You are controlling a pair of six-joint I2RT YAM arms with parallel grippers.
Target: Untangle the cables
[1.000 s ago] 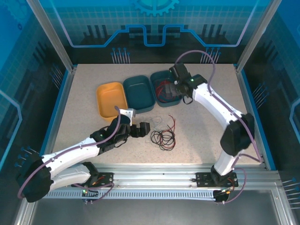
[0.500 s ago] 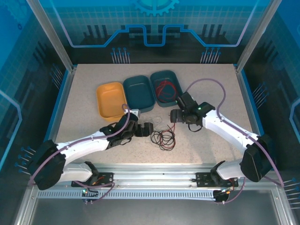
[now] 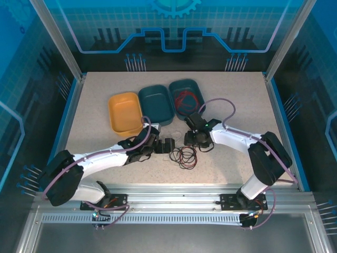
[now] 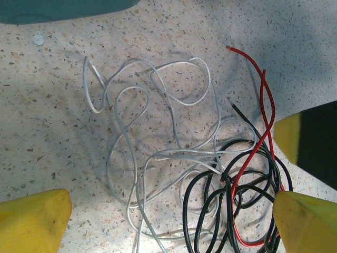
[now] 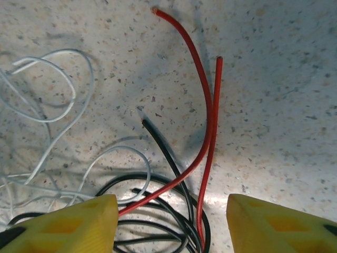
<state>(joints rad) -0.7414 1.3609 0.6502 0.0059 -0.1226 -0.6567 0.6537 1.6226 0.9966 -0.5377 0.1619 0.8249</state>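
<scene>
My left tool [image 4: 169,220] has its two yellow fingers spread wide, low over the desk [image 4: 47,121], gripping nothing. Between them lies the near part of the tangle. The white cable [image 4: 179,151] wanders in loose loops across the middle of that view. The black cable [image 4: 245,117] coils in tighter rings toward the right finger, and a free end of it points up and away. The red cable [image 4: 272,108] runs down over the black rings beside that finger. At the right edge of the left wrist view there is a yellow-and-black finger [image 4: 288,138] that looks like part of my right tool.

My right tool [image 5: 171,224] also has its fingers apart, a narrower gap than the left's, and they are closed on nothing. Two red strands and the black free end lie in the gap. I cannot tell whether a pad touches them.

From above, the two tools face each other just across the tangle, left tool on the left and right tool on the right, near the middle of the desk. Behind them stand three trays in a row: a yellow tray [image 3: 124,114], a middle teal tray [image 3: 156,105] and a right teal tray [image 3: 194,87]. A separate red wire bundle [image 3: 184,98] lies in the right teal tray, well apart from the tangle.
</scene>
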